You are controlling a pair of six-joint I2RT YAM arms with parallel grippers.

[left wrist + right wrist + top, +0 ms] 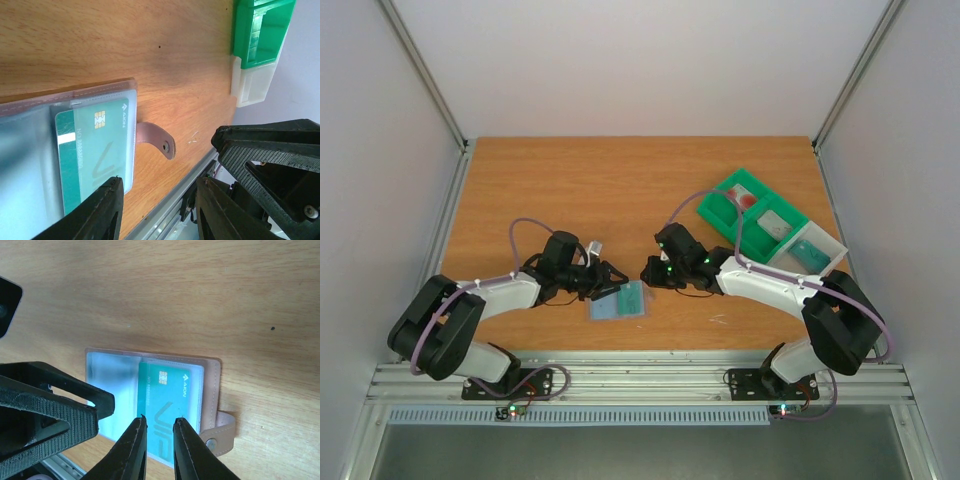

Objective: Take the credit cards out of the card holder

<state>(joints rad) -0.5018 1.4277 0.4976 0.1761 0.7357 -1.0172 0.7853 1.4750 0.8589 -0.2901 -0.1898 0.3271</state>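
My right gripper, narrowly parted, hangs over the card. It looks thin, stiff and slick in the soft holder, so I'd pinch its edge below my tips. My left gripper is spread alongside.

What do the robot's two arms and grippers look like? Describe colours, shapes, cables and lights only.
Both the left arm and the right arm have white links between bulky black joints. A lilac cable loops along each. Small green lights glow near the right wrist. The left gripper and the right gripper are black, each with two fingers.
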